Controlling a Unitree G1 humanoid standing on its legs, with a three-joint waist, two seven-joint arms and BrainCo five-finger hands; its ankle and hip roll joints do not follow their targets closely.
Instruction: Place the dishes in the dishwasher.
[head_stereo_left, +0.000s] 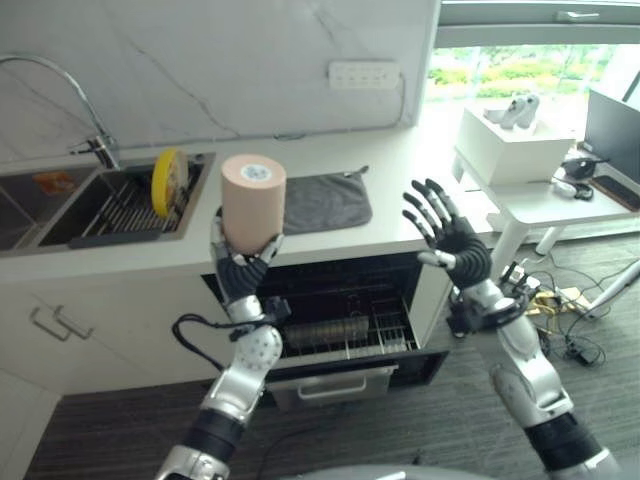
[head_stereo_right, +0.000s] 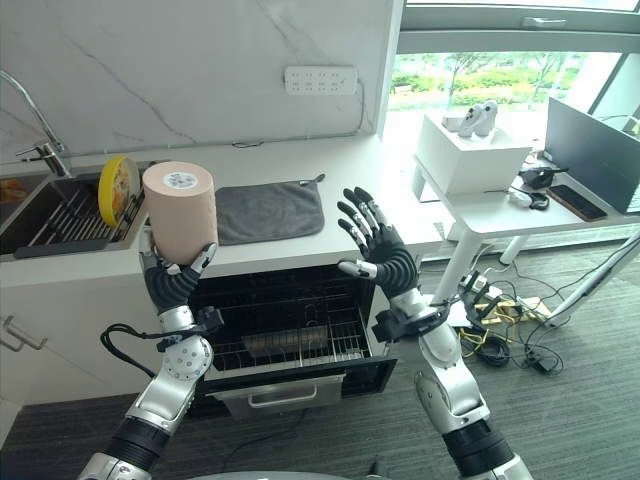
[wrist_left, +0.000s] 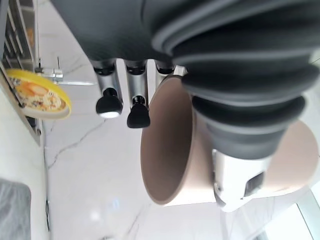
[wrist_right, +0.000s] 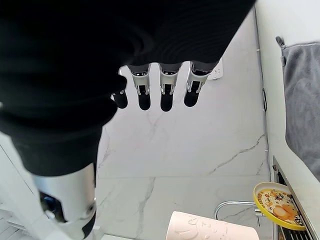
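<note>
My left hand (head_stereo_left: 238, 268) is shut on a tall beige cup (head_stereo_left: 252, 202), held upside down and upright above the counter's front edge; the left wrist view shows the cup (wrist_left: 170, 145) between fingers and thumb. My right hand (head_stereo_left: 452, 238) is raised to the right of it, open, fingers spread, holding nothing. Below both hands the dishwasher (head_stereo_left: 350, 325) stands open with its wire rack pulled out. A yellow plate (head_stereo_left: 168, 182) stands on edge in the sink rack (head_stereo_left: 120, 208).
A grey cloth (head_stereo_left: 322, 201) lies on the counter behind the hands. A faucet (head_stereo_left: 95, 140) rises over the sink. A white side table (head_stereo_left: 540, 200) with a white box stands to the right, cables on the floor beneath it.
</note>
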